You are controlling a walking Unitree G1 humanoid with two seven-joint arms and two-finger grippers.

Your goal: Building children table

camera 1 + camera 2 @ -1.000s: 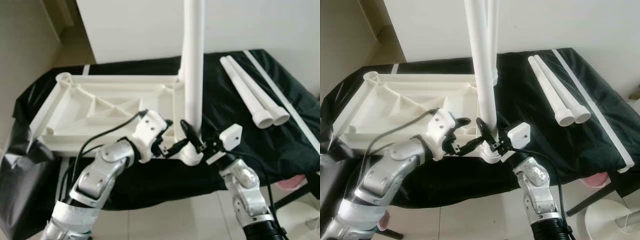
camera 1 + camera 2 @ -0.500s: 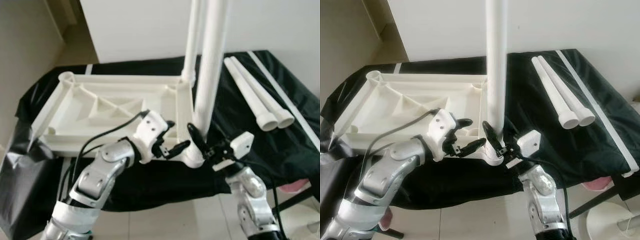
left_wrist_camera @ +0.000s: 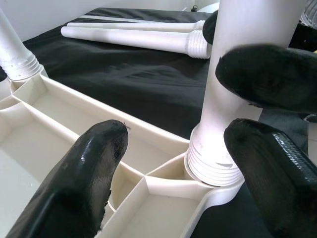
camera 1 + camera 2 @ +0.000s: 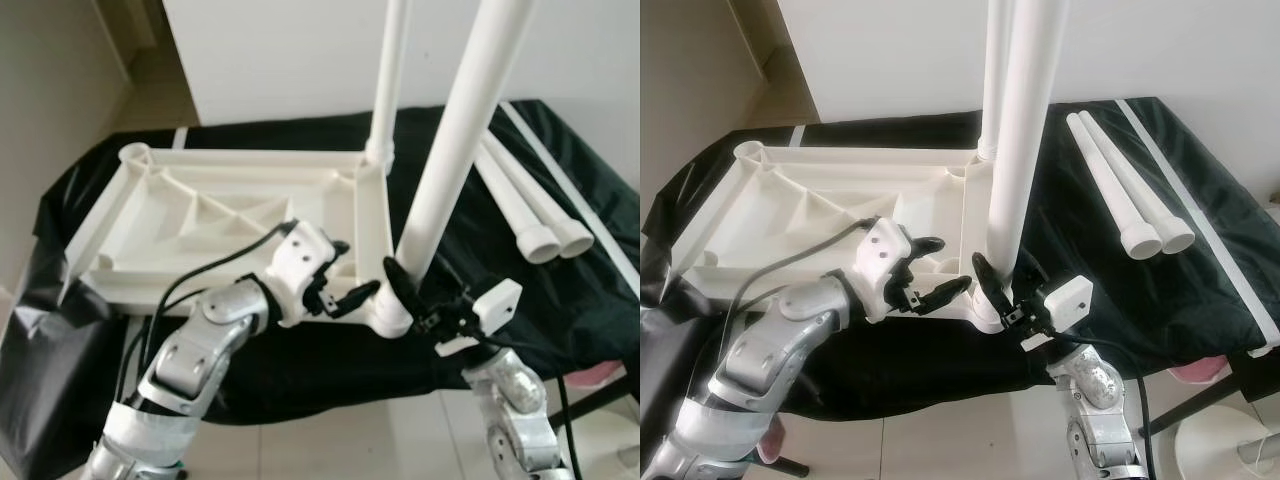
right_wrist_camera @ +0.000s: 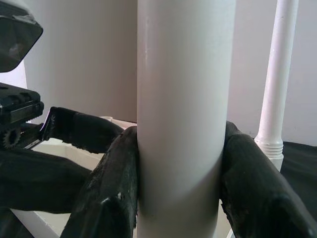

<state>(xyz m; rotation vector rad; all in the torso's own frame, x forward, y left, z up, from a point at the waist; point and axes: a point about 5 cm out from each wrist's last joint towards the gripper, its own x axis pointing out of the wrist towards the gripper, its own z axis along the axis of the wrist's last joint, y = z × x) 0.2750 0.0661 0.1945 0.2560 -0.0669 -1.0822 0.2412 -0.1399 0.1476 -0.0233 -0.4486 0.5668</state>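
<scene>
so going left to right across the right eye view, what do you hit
upturned white tabletop → left gripper → leg clamped in the right gripper → two loose legs on the black cloth

No legible text, label, brand mark, number or sign appears in any view.
</scene>
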